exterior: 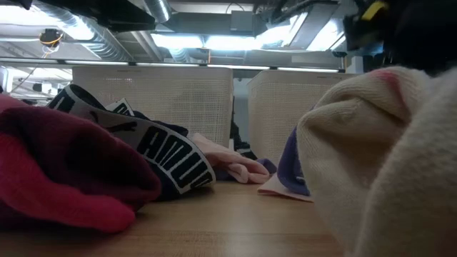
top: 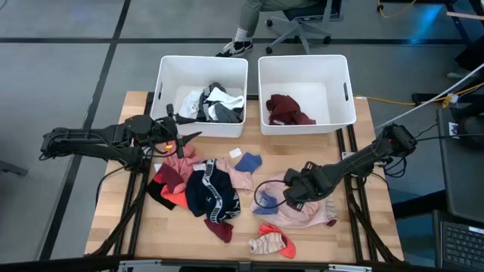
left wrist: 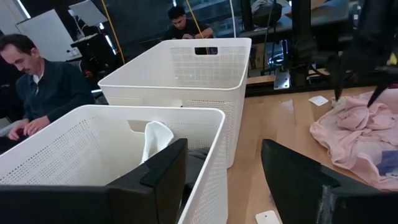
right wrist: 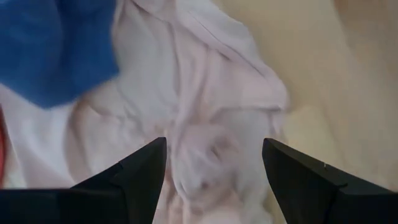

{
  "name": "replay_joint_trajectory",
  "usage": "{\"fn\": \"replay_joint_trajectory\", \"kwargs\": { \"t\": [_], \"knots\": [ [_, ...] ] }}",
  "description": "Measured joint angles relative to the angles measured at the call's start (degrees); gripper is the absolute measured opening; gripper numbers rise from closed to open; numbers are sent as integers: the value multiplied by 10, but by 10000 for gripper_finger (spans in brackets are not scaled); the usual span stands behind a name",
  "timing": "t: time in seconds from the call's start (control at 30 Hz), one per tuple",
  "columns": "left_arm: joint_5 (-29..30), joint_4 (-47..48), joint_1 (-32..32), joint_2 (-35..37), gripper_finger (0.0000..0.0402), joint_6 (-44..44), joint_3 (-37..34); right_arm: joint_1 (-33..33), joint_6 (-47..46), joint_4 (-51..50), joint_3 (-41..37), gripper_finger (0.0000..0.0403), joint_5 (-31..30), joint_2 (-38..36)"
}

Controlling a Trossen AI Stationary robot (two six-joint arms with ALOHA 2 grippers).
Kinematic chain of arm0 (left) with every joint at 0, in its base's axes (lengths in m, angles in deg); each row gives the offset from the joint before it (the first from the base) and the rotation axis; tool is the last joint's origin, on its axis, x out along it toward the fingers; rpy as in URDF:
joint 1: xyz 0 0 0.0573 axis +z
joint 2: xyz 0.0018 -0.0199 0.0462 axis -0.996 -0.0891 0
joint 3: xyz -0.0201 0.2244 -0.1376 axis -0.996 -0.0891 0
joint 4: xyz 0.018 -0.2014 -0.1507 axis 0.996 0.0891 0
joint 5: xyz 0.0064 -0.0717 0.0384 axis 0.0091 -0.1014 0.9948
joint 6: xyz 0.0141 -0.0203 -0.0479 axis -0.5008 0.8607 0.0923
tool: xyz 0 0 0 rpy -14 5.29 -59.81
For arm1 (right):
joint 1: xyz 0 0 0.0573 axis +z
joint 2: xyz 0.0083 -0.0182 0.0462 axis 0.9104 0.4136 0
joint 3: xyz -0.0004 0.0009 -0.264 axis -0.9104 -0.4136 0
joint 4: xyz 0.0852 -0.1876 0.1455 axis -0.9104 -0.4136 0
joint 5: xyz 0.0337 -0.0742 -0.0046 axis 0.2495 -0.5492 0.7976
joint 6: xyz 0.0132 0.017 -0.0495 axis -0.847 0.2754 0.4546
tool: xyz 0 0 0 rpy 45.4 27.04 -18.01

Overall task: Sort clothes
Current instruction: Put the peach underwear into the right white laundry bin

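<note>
White left bin [top: 168, 69] holds white and grey clothes; left gripper [top: 184, 139] waits just in front of it, fingers apart, nothing in them. Loose clothes pile [top: 208, 189] sits mid table: red, navy, pink. Right gripper [top: 291, 198] hangs over pink cloth [top: 302, 211], fingers wide, empty. Best move, I think: go straight down, pinch one fold only, keep off blue sock [top: 265, 200]. Maroon cloth [top: 287, 108] already in right bin [top: 340, 72].

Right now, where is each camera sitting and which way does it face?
High: overhead, straight down; both arms, left gripper, right gripper.
Low: tabletop level, across the clothes toward the bins; no gripper visible.
Left wrist: past its open fingers at both bins.
Right wrist: down past open fingers onto the pink garment, also seen from overhead.
</note>
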State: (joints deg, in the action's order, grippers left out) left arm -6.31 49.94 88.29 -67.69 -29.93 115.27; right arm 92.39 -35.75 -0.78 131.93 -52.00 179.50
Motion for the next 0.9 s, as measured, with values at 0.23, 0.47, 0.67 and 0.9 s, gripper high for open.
{"fn": "replay_joint_trajectory", "kwargs": {
  "t": [0.23,0.47,0.67,0.9],
  "knots": [
    [0,0,0,0,194,0,0,-27,8,131,-77,264,4,2],
    [0,0,0,0,194,0,0,-41,14,231,-127,264,4,2],
    [0,0,0,0,194,0,0,-40,12,255,-157,264,-2,2],
    [0,0,0,0,194,0,0,-40,12,289,-189,253,-24,2]
  ]
}}
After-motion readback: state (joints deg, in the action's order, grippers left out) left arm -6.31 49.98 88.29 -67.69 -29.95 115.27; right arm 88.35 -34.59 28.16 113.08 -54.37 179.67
